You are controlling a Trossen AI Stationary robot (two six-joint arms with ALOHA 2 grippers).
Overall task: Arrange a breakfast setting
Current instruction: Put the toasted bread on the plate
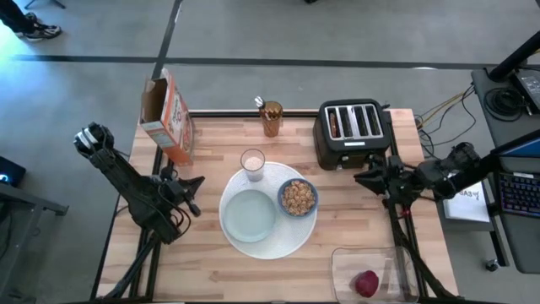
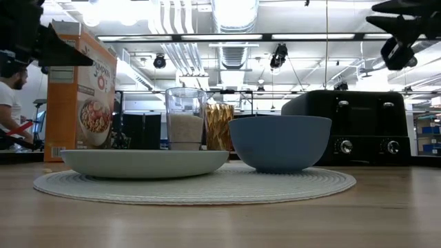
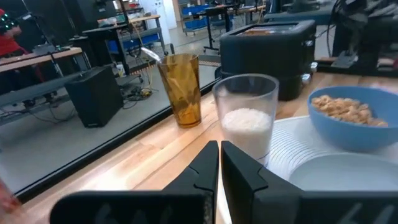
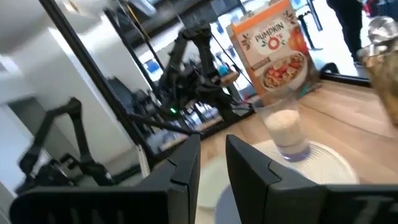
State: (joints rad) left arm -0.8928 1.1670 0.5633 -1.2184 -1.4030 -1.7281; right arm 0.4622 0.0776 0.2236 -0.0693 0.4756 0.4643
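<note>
The large round white placemat [image 1: 291, 241] lies at the table's middle. On it rest the pale green-white plate [image 1: 251, 214] and the blue bowl [image 1: 297, 197], filled with cereal. The milk glass [image 1: 252, 162] stands at the placemat's far edge. Brown toast [image 1: 336, 124] sits in a toaster slot. A metal spoon [image 1: 261, 103] sticks out of an amber glass [image 1: 271, 120]. The red fruit [image 1: 365, 283] lies in a clear container. My left gripper [image 1: 196, 181] is shut and empty, left of the plate. My right gripper [image 1: 361, 177] is slightly open and empty, right of the bowl.
The black toaster [image 1: 353, 133] stands at the far right, just behind my right gripper. The orange-and-white cereal box [image 1: 169, 114] stands at the far left. The clear container [image 1: 371, 272] sits at the near right edge. Bare wood shows at the near left.
</note>
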